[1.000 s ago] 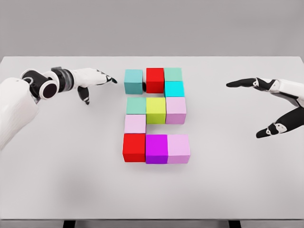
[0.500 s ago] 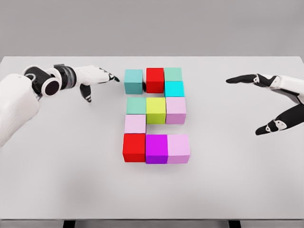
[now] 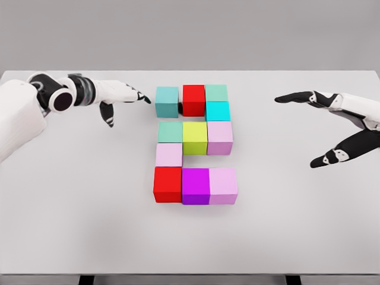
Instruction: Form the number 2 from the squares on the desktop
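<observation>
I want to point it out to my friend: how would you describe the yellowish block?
On the white table, coloured blocks form a figure 2. Find its middle row of three. The yellow-green block is the centre one, between a teal block and a pale pink block, and is the only yellowish cube there.

The white right arm (image 3: 363, 113) is cut off by the right edge; the white table's (image 3: 71, 225) legs are cropped below.

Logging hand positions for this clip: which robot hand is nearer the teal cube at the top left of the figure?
Left. The left robot hand hovers just left of the teal cube, fingertips almost reaching it. The right robot hand is far off to its right, open.
</observation>
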Robot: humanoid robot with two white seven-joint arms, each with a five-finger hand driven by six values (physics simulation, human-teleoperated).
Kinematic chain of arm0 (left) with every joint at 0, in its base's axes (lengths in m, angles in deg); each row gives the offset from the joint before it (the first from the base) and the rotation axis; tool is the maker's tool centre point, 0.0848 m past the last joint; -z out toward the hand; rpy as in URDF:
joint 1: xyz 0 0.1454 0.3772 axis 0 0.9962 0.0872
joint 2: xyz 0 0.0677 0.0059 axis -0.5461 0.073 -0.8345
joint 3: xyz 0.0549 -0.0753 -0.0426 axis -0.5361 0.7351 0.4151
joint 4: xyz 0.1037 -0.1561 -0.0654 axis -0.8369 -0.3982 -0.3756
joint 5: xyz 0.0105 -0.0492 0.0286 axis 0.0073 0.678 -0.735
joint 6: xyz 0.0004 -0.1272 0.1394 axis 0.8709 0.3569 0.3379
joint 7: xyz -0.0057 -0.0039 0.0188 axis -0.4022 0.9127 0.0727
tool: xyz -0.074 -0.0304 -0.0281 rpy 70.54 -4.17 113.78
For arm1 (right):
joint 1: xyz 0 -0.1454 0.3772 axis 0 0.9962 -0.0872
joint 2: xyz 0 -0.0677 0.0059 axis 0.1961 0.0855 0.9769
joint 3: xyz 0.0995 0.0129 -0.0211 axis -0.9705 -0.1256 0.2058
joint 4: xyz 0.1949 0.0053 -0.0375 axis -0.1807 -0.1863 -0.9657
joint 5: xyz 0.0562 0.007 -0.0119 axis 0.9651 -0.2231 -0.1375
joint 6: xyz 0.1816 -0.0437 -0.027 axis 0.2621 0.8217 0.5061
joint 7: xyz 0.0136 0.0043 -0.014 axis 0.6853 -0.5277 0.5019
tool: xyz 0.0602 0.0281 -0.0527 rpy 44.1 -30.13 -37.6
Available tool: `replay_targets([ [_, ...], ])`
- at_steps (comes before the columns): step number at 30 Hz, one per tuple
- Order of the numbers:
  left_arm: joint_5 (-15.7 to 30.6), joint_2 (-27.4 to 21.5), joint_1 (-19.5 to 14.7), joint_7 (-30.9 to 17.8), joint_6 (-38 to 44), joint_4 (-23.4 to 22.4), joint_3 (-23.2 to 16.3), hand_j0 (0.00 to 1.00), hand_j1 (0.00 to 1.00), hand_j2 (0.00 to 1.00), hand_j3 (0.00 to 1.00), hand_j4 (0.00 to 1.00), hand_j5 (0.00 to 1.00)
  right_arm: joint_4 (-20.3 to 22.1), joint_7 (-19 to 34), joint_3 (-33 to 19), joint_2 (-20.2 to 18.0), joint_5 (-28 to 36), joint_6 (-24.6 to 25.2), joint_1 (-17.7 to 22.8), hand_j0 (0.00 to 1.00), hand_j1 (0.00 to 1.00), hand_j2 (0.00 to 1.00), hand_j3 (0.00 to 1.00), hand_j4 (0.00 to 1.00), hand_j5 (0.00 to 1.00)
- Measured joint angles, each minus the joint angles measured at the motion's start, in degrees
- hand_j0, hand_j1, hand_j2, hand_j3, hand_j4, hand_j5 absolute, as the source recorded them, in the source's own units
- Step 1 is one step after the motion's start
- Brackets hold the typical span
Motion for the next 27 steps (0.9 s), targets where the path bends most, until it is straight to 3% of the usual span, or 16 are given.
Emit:
replay_targets([
  [7, 1.7, -0.6, -0.4, 0.0, 0.0, 0.0, -2.3, 1.0, 1.0, 1.0, 1.0, 1.0, 1.0, -0.1, 0.0, 0.0, 0.3, 0.0, 0.0, 0.0, 1.0, 1.0, 1.0, 1.0, 1.0, 1.0],
  [18, 1.9, -0.2, -0.7, 0.0, 0.0, 0.2, -2.9, 1.0, 1.0, 1.0, 1.0, 1.0, 1.0, -0.2, 0.0, -0.5, 1.3, -0.1, 0.0, 1.2, 1.0, 1.0, 1.0, 1.0, 1.0, 1.0],
  [25, 1.9, 0.1, -1.1, 0.0, 0.1, -0.1, -2.9, 1.0, 1.0, 1.0, 1.0, 1.0, 1.0, -0.3, 0.0, -3.9, 4.6, -0.3, 2.4, 1.6, 1.0, 1.0, 1.0, 1.0, 1.0, 1.0],
  [27, 1.9, 0.3, -1.2, 0.0, 0.1, -0.5, -3.0, 1.0, 1.0, 1.0, 1.0, 1.0, 1.0, -0.2, 0.0, -5.1, 5.5, -0.3, 3.3, 3.4, 1.0, 1.0, 1.0, 1.0, 1.0, 1.0],
])
